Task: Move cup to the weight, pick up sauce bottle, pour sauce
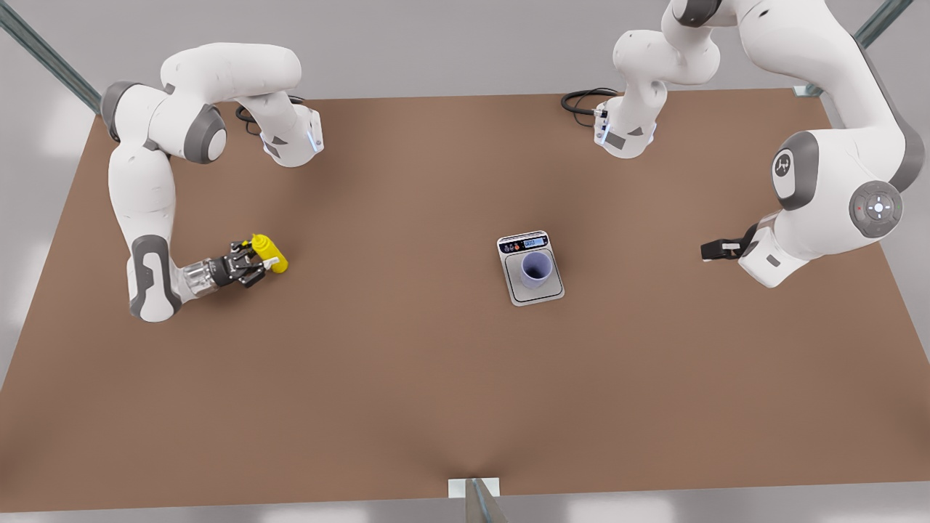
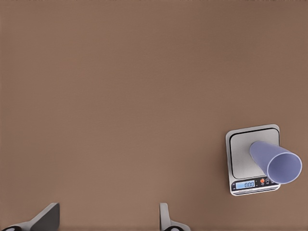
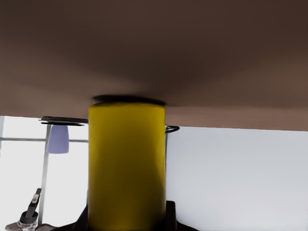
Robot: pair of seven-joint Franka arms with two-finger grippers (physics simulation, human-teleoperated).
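Step in hand: the cup (image 1: 537,269) already stands upright on the scale (image 1: 531,268), so the first part looks done; I judge I am now on picking up the bottle (image 1: 269,253).

Right gripper (image 1: 248,267): my right jaws sit low over the bench (image 1: 407,378), toward the front view's left edge, and they are closed round the yellow bottle. In my right wrist view the bottle's body (image 3: 127,166) stands between the jaws, with its far end against the bench. It seems gripped but not yet lifted, though I cannot be sure of the gap under it.

Left gripper (image 1: 716,250): this arm waits near the front view's right edge, well apart from the scale. My left wrist view shows two fingertips (image 2: 45,216) spread wide with nothing between them, so these jaws are open and empty.

Cup and scale: near the middle of the bench, the cup sitting within the steel plate, beside the display strip. From my left wrist view the cup (image 2: 275,162) and scale (image 2: 253,160) are clear of my fingers.

Bottle: well apart from the scale, toward the left edge in the front view.

Next move calls for: a steady lift, a carry across the bench to the cup, then a tilt with the nozzle over the cup's mouth. The mouth is narrow, so aim matters; a loose grip could let the bottle slip.
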